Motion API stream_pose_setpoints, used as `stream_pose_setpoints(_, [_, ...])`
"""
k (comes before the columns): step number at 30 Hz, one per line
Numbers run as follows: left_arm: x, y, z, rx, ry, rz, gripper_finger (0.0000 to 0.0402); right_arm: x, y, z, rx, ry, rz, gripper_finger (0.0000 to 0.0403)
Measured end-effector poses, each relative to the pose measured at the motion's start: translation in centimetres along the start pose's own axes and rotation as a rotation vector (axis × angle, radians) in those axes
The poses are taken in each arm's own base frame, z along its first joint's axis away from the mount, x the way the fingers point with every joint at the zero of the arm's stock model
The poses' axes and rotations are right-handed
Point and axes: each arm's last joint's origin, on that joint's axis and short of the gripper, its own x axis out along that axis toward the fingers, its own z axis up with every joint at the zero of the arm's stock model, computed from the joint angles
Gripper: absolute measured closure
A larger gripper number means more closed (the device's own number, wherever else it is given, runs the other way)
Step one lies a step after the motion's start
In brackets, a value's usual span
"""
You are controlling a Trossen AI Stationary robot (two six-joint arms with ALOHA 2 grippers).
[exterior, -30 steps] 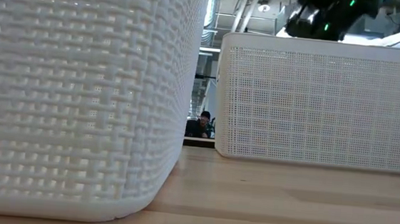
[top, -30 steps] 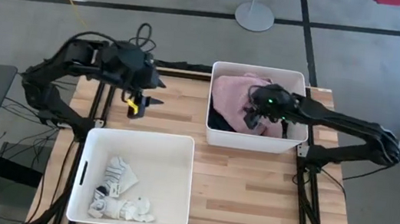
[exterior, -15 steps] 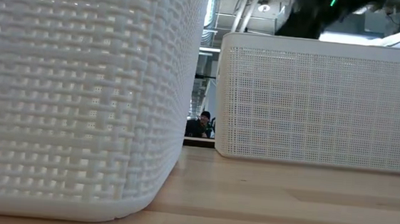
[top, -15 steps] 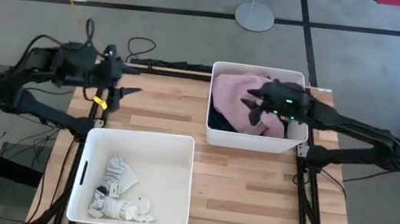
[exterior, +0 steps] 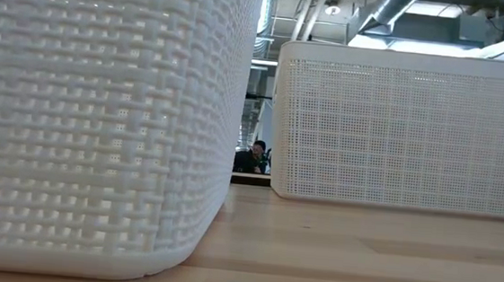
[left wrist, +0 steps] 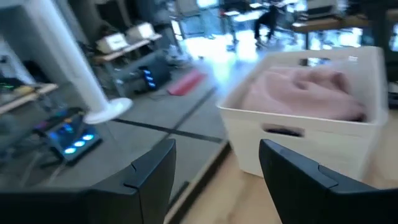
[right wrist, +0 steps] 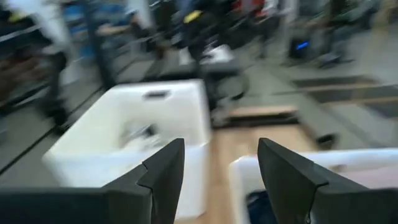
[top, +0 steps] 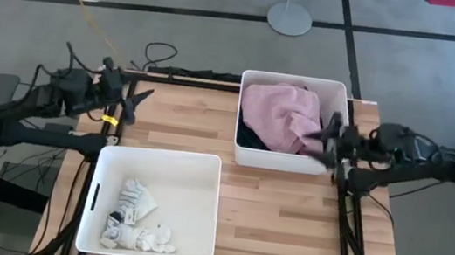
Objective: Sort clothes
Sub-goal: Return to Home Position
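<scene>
On the far side of the table (top: 278, 213), the far bin (top: 296, 78) holds the pink garment (top: 278, 115), heaped on top and reaching nearly to the rim. An edge of the black garment (top: 250, 137) shows beneath it along the bin's left wall. The near bin (top: 163, 152) holds the socks (top: 138, 221), gathered in the corner nearest the camera's lower left.

No cloth shows on the boards, so the sorting appears finished. This would explain why both arms are drawing back toward the table's edges. The left gripper (top: 136, 100) hangs by the far left corner, and the right gripper (top: 324, 142) over the far bin's right wall. In each wrist view the two fingers stand apart with nothing between them: both are released and empty.

Whatever lies under the pink garment is covered, and no plaid or patterned piece can be made out. The socks overlap too much to count. From table height only the woven bin walls show, their contents and both grippers out of sight. A person (exterior: 253, 156) shows in the gap between them.
</scene>
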Motion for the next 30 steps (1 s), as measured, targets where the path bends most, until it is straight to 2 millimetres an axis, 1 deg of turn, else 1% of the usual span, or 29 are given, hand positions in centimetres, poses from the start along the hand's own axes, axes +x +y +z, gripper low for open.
stream_pose_setpoints(2, [0.6,0.0,-0.7,-0.001,-0.006,0.024,0.0178,0.3,1.1,-1.1,-0.005,0.036,0.080,0.0180])
stream_pose_setpoints(6, [2.3,0.1,-1.9,-0.017,-0.007,0.019,0.0178,1.1,3.5,-3.5,-0.019,0.086,0.211,0.0180])
stream_pose_setpoints(9, [3.3,0.6,-2.7,-0.044,-0.002,0.035,0.0178,1.5,5.3,-4.9,-0.042,0.115,0.259,0.0180])
stream_pose_setpoints(15, [5.2,2.4,-4.2,-0.151,-0.006,-0.043,0.0178,1.6,9.0,-7.5,-0.072,0.160,0.256,0.0189])
stream_pose_setpoints(18, [6.4,3.3,-5.3,-0.218,0.022,-0.075,0.0178,1.5,10.8,-8.8,-0.088,0.195,0.225,0.0197])
stream_pose_setpoints(21, [7.4,3.9,-6.7,-0.262,0.073,-0.057,0.0178,1.7,12.2,-10.6,-0.116,0.229,0.187,0.0201])
stream_pose_setpoints(23, [8.0,4.0,-7.7,-0.274,0.099,-0.061,0.0178,2.1,12.9,-11.8,-0.119,0.234,0.185,0.0202])
stream_pose_setpoints(26, [8.4,4.0,-8.5,-0.288,0.085,-0.081,0.0178,2.8,13.5,-13.3,-0.116,0.236,0.178,0.0202])
stream_pose_setpoints(30, [8.6,4.0,-9.9,-0.303,0.085,-0.064,0.0178,3.8,13.3,-15.4,-0.110,0.239,0.149,0.0203])
